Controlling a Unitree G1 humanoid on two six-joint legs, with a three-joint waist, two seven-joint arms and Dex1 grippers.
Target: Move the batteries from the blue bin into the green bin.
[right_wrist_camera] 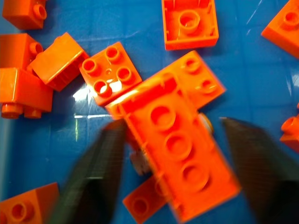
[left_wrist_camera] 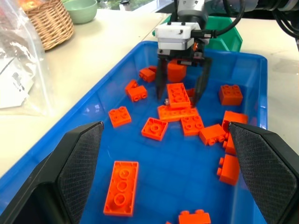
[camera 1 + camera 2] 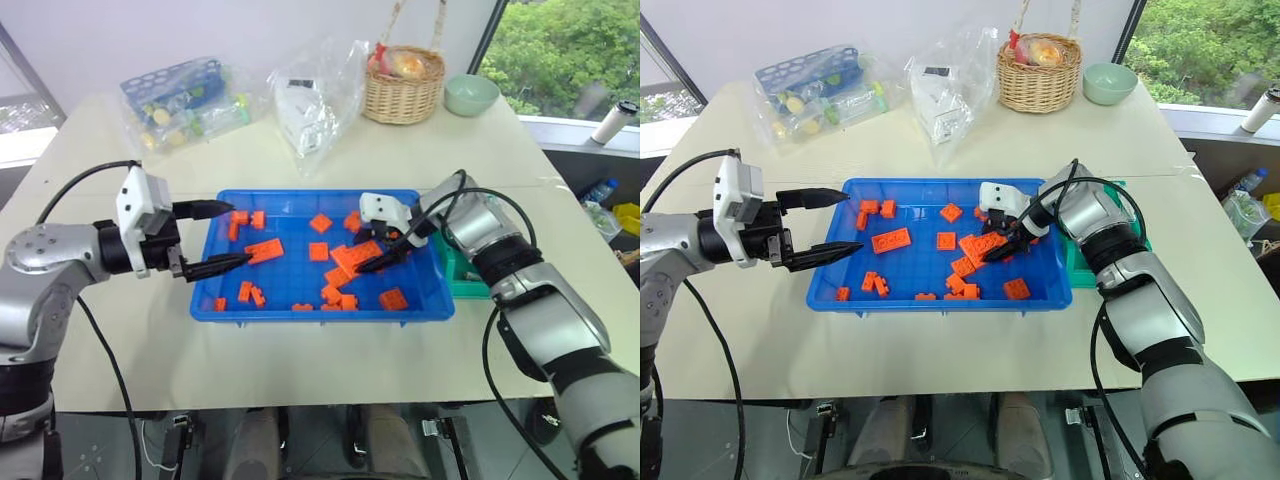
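Battery (image 1: pixel 206 123) sits in the blue bin (image 3: pixel 420 305), mostly buried under a long orange brick (image 1: pixel 175 151), just a metal sliver showing at the brick's edge. Right gripper (image 2: pixel 180 95) is down over that pile, fingers apart and straddling the brick, nothing gripped; left gripper (image 3: pixel 215 240) hangs open at the bin's left rim. Risk: closing here probably clamps the brick, not the battery, so a brick could end up in the green bin (image 3: pixel 465 275).

Head eyes overlooking table, wrist cameras close over blue bin (image 2: pixel 140 60)
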